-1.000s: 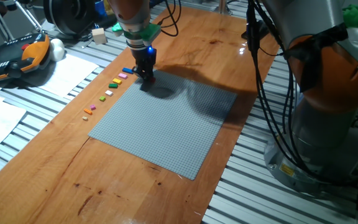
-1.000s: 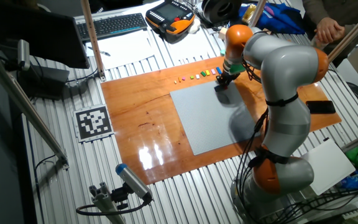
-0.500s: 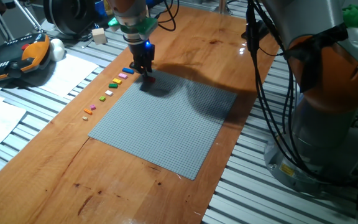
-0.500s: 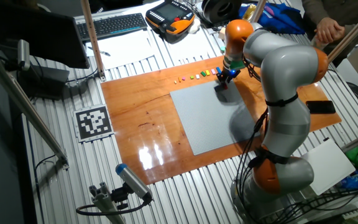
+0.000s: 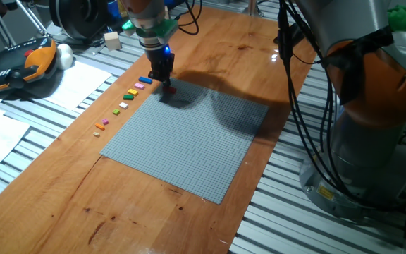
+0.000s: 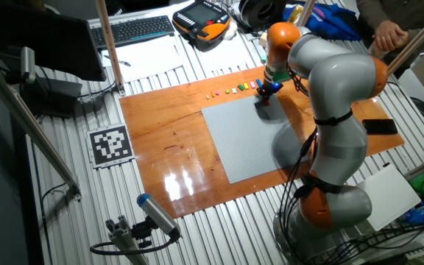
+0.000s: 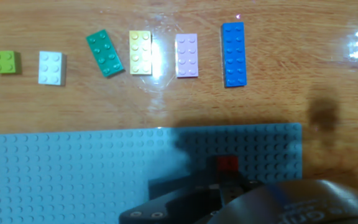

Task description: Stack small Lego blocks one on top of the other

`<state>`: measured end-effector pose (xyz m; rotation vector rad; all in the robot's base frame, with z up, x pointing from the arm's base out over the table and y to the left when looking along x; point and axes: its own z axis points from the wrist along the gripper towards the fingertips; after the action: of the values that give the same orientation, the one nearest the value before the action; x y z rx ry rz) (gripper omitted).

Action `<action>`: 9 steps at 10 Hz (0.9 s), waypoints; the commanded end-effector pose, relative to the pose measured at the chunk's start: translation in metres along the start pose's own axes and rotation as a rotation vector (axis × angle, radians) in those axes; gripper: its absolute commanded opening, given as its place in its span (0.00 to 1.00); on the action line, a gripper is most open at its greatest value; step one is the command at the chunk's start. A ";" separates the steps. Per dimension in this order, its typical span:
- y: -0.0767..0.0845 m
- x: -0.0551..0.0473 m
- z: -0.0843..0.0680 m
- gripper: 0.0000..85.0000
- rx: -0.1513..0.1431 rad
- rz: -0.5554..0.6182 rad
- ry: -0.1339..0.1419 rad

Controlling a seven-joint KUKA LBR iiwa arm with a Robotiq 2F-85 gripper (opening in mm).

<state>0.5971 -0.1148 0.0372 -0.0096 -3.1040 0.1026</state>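
Note:
A red Lego block [image 7: 227, 163] sits on the grey baseplate [image 7: 73, 168] near its far corner; it also shows in both fixed views [image 5: 170, 89]. My gripper [image 5: 162, 76] hovers just above it, apart from it, and is closed and empty; its dark fingers [image 7: 229, 186] fill the bottom of the hand view. On the wood beside the plate lies a row of blocks: blue [image 7: 233, 54], pink [image 7: 186, 55], yellow [image 7: 140, 52], green [image 7: 104, 53], white [image 7: 51, 67], lime [image 7: 4, 62]. An orange one [image 5: 100, 127] lies further down the row.
The baseplate [image 5: 189, 134] lies on a wooden board [image 5: 245, 49]. A pale cube [image 5: 112, 39], a teach pendant [image 5: 16, 63] and papers [image 5: 76, 81] lie to the left. The robot's base [image 5: 372, 127] and cables stand at the right.
My gripper has risen from the baseplate, leaving the red block on the plate. The other blocks have not moved.

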 end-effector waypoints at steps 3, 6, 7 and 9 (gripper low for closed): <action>0.002 0.002 0.011 0.00 -0.005 0.001 -0.023; 0.001 0.002 0.002 0.00 -0.003 -0.006 0.009; 0.000 0.002 -0.004 0.00 -0.003 -0.009 0.025; -0.003 0.004 -0.010 0.00 0.000 -0.018 0.040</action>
<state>0.5925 -0.1167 0.0466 0.0156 -3.0616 0.1006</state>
